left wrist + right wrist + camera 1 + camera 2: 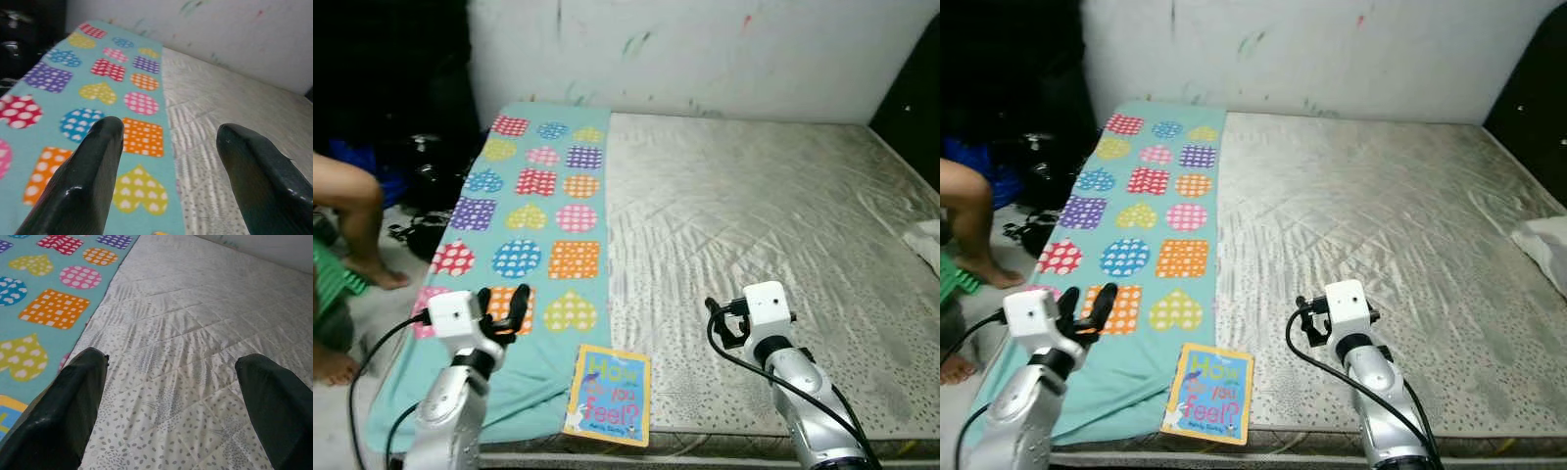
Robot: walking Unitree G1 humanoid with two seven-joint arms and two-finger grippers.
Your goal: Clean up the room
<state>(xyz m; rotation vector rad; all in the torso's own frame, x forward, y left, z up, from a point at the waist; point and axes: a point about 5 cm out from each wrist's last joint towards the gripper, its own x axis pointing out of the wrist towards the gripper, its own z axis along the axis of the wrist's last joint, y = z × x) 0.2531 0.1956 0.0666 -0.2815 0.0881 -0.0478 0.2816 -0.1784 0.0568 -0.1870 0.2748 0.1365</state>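
Hovering over mattress (754, 225) | left hand (504, 305) open, empty | right hand (722, 323) open, empty | book (608, 395) between

**Left pincer spread above the patterned cloth**

The left pincer (168, 147) holds its two black fingers (80, 183) wide apart over a turquoise cloth with dotted hearts and squares (73, 93), lying along the grey quilted mattress (234, 112) beside a white wall (220, 34).

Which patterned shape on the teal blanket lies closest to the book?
The yellow heart with white dots, in the blanket's nearest row, just beyond the book's top edge; the other shapes lie farther up or toward the left gripper.
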